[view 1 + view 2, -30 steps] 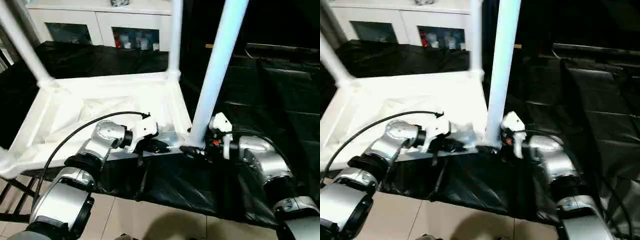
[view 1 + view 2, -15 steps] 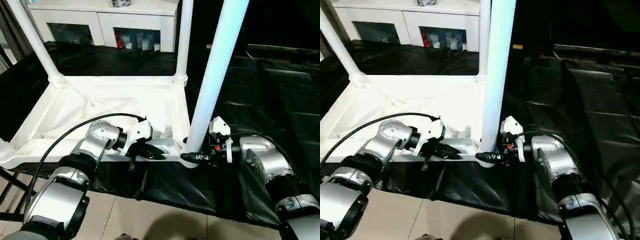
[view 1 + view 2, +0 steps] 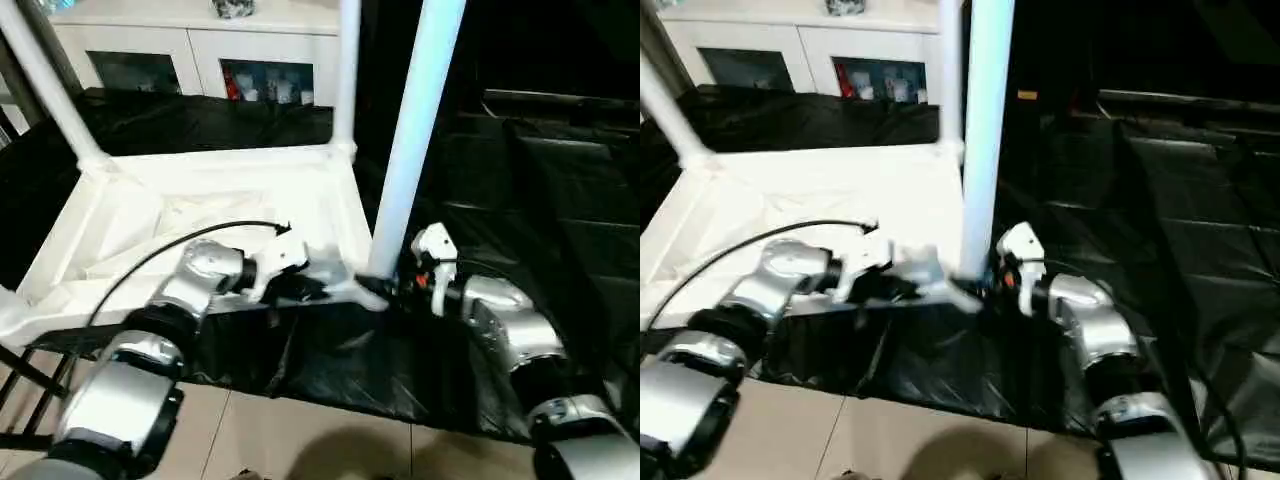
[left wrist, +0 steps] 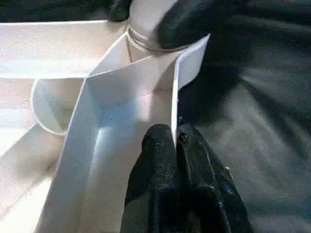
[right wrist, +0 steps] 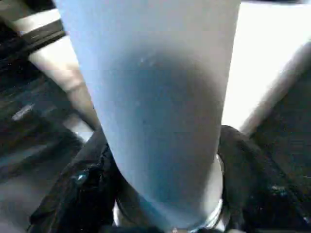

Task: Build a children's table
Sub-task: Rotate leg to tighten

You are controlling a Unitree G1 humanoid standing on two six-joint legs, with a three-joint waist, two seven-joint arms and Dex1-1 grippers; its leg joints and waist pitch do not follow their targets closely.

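I am seating a leg [image 3: 410, 150] in the tabletop's [image 3: 200, 215] near corner socket. My left hand [image 4: 175, 145] is pinching the raised rim; my right hand [image 5: 165, 194] is clasping the leg's base, its fingers [image 5: 243, 165] on both sides. Next I should press it down straight, I think. Two more legs are standing beyond.

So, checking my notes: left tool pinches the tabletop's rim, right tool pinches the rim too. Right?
Half right. The left tool pinches the tabletop rim, but the right tool straddles the base of the near leg, one finger on each side, as the right wrist view shows.
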